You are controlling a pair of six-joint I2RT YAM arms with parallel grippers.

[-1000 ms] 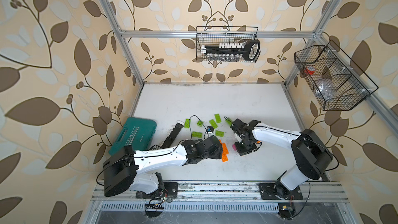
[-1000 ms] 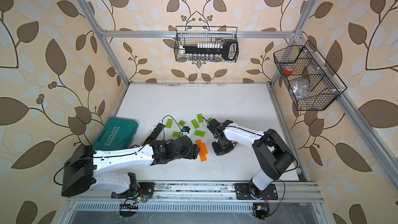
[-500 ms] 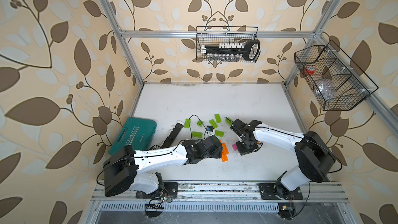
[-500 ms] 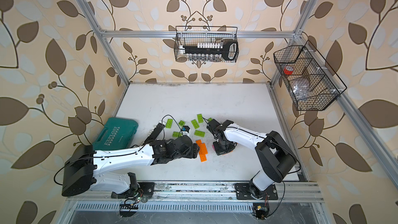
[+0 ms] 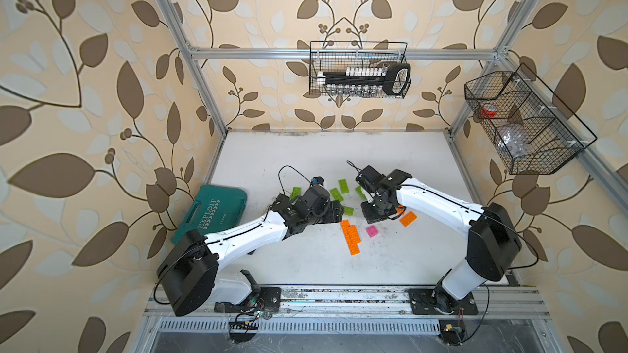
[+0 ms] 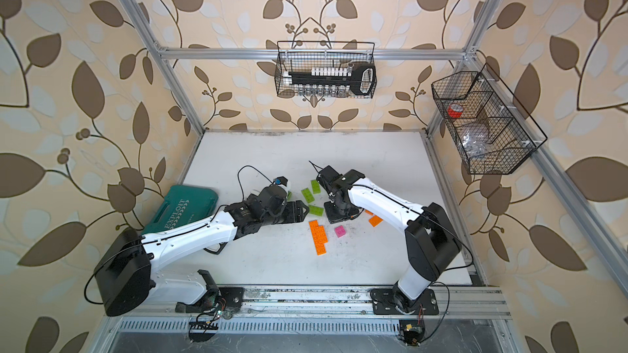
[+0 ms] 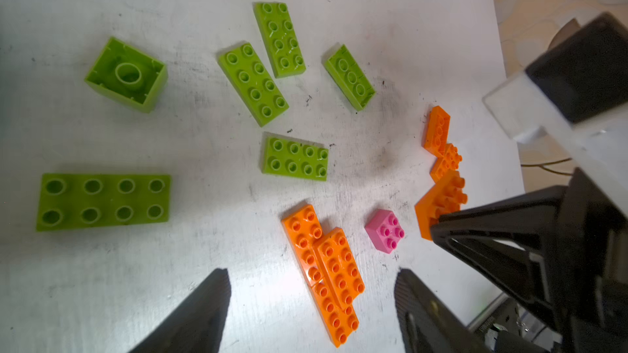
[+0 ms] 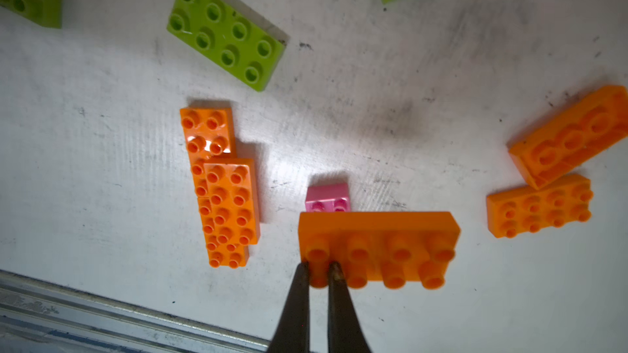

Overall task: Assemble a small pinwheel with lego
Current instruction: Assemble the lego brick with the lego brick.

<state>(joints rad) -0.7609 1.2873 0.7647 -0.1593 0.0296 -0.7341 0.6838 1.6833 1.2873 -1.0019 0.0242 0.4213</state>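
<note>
The right gripper (image 8: 319,275) is pressed together on one end stud of an orange brick (image 8: 377,246). It holds the brick studs-up in the air, well above the table and the pink brick (image 8: 328,196); the left wrist view shows a gap between them. That suggests the pink brick is the pinwheel's hub and this brick a blade. Pinching the end stud leaves most of the underside free to press down.

The left gripper (image 7: 311,275) hangs spread wide over the joined orange stack (image 7: 326,266), just left of the pink brick, probably ready to steady or lift it. The loose orange bricks (image 8: 540,212) lie to the right, and the green bricks (image 7: 253,83) are scattered farther back.
</note>
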